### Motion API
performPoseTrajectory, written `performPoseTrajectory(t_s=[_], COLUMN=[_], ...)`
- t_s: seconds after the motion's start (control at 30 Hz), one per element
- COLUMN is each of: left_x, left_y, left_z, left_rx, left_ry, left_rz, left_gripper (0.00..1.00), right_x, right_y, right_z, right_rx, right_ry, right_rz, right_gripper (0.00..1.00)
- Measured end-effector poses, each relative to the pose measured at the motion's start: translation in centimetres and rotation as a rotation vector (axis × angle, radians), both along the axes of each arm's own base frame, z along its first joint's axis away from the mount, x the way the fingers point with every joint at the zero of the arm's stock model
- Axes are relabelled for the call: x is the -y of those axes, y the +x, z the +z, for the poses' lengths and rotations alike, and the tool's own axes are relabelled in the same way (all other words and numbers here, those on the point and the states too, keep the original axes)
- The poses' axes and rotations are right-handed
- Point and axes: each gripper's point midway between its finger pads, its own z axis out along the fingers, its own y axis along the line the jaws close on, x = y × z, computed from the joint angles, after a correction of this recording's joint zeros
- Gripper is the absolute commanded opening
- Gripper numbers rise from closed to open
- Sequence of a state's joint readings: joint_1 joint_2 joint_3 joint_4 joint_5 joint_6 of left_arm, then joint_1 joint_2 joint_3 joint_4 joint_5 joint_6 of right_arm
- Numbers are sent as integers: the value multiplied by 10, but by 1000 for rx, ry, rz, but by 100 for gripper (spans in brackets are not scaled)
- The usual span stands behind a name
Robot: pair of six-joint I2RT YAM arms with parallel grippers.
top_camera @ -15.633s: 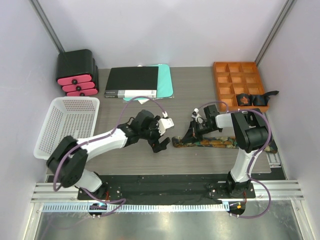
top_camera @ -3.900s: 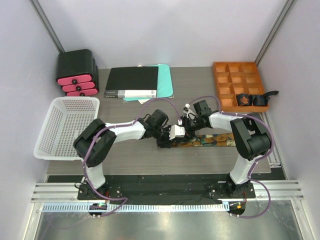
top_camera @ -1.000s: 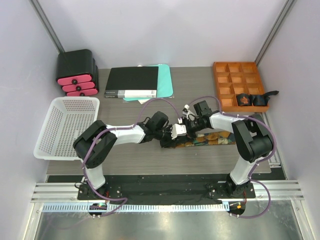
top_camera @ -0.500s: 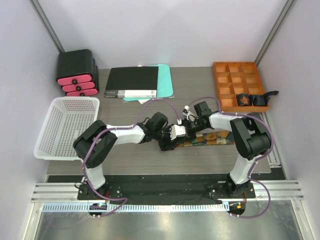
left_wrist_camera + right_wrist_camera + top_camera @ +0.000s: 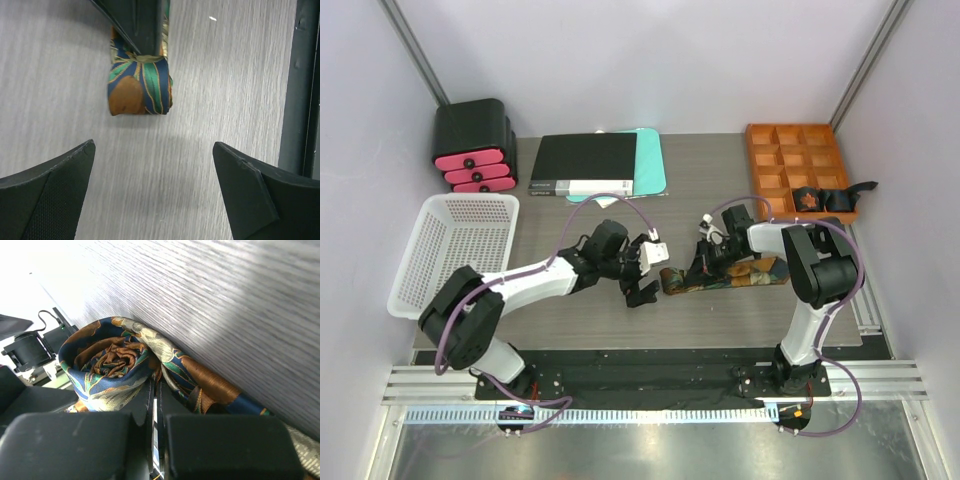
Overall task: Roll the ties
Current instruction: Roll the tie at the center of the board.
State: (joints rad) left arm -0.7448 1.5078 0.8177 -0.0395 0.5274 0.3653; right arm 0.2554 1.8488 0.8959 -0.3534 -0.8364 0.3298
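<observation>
Lining the far edge of the surface [image 5: 720, 200] are a black drawer unit [image 5: 470, 145] with pink fronts in the far left corner, a black binder [image 5: 585, 162] lying on a teal folder [image 5: 652, 160], and an orange compartment tray [image 5: 798, 150] in the far right corner. Two rolled ties [image 5: 810, 199], dark and one with an orange pattern, sit in the tray's near compartments. A white basket [image 5: 450, 250] stands at the left edge.

The tie [image 5: 750, 276] on the surface lies along the near right part, running left to right. It is dark blue and brown with green and gold patterning. Its left end is wound into a small, tight roll [image 5: 140, 87] resting on the grey wood; the other end is flat and unrolled.

The right gripper [image 5: 705, 268] reaches in from the right, its arm folded low over the tie. Its fingers [image 5: 150, 430] are pressed together, pinching the bunched fabric just behind the roll. The left gripper [image 5: 642, 268] sits just left of the roll and apart from it, its arm stretched low across the surface from the near left. It is spread wide and holds nothing, with its fingers [image 5: 45, 195] either side of bare wood facing the roll.
</observation>
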Motion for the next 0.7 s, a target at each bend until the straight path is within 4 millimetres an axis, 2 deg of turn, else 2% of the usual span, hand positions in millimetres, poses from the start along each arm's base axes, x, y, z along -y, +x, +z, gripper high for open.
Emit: performPoseTrajectory(t_s=[0.27,0.37,0.47,0.5,0.57,0.63,0.7], left_x=[14,23,35,38,42,43,42], left_y=[5,8,6,5,2,2,2], left_z=[-33,-44,-50,-53,-60,-60,-61], left_rx=[-55,-36,-1,6,11,24,27], left_ry=[-10,-13,-22,-22,-12,-5,9], left_rz=[14,11,-13,-21,-38,-55,-64], left_gripper=[94,88,64,51,36,29,22], right_x=[-7,-13,-19,-21,-25,-27,-27], right_y=[-5,-10,-14,-15,-17,-17,-17], right_z=[-2,-3,-3,-3,-2,-2,-2], right_rx=[-18,-37,-57,-62,-65,-67,-70], right_ry=[22,42,60,65,70,69,70], right_rz=[25,41,56,59,64,62,59], right_gripper=[1,1,1,1,1,3,12])
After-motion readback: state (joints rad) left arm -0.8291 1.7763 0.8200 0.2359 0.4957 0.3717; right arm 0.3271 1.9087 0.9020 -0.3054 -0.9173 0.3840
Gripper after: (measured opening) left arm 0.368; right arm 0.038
